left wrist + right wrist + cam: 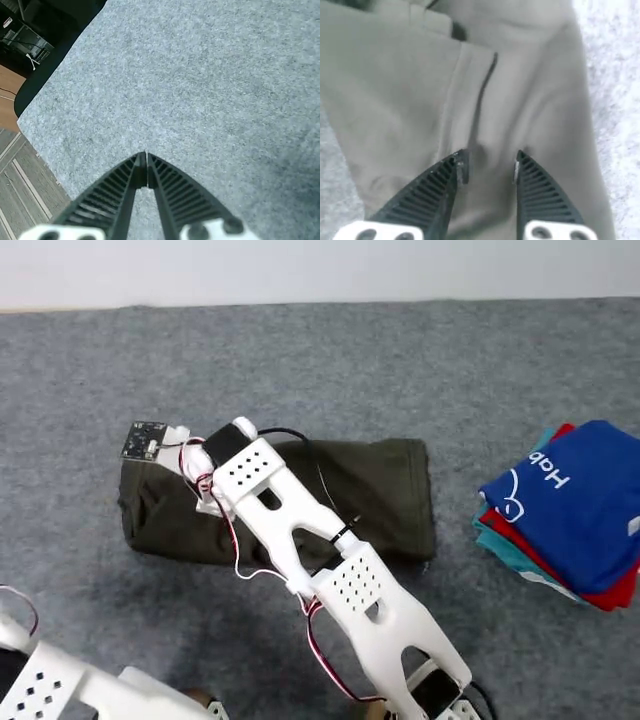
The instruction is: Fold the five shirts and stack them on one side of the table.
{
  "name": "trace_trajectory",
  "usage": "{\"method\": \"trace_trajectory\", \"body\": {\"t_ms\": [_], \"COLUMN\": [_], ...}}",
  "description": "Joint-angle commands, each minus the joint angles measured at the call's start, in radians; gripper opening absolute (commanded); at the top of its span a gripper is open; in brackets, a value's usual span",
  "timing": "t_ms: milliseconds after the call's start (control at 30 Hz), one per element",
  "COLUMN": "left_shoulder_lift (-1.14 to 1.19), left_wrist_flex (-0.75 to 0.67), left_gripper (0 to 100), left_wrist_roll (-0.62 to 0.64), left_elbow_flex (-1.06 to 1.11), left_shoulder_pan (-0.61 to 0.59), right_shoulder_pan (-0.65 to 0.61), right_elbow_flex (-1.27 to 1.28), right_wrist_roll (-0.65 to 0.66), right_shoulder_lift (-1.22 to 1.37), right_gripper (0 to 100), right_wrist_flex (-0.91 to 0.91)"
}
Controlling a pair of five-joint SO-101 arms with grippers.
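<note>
Olive shirt (385, 490) folded, creased; right claw (490, 165) parted, tips seemingly touching cloth; left claw (147, 159) closed, empty

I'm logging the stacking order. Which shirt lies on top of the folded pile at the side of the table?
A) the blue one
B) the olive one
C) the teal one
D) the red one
A: the blue shirt lies on top, the red shirt and the teal shirt peek out beneath it, and the olive shirt lies apart from them.
</note>
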Motion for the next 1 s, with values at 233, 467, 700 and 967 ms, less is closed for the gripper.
{"method": "trace_trajectory", "body": {"t_ms": [233, 467, 700, 967], "left_shoulder_lift": [-0.011, -0.011, -0.011, -0.011], "left_wrist_flex": [-0.015, -0.015, -0.015, -0.015], "left_gripper": [1, 1, 1, 1], "left_wrist_roll": [0.006, 0.005, -0.052, -0.057], "left_elbow_flex": [-0.005, 0.024, 0.033, 0.035], "left_shoulder_pan": [0.002, 0.003, 0.003, 0.003], "right_shoulder_pan": [0.004, 0.128, 0.173, 0.180], "right_elbow_flex": [-0.247, -0.255, 0.032, 0.397], "right_wrist_roll": [-0.081, -0.212, -0.344, -0.361], "right_shoulder_lift": [-0.047, -0.061, -0.231, -0.251], "right_gripper": [10.2, 0.7, 0.9, 0.9], "right_wrist_flex": [0.232, 0.254, 0.251, 0.246]}}
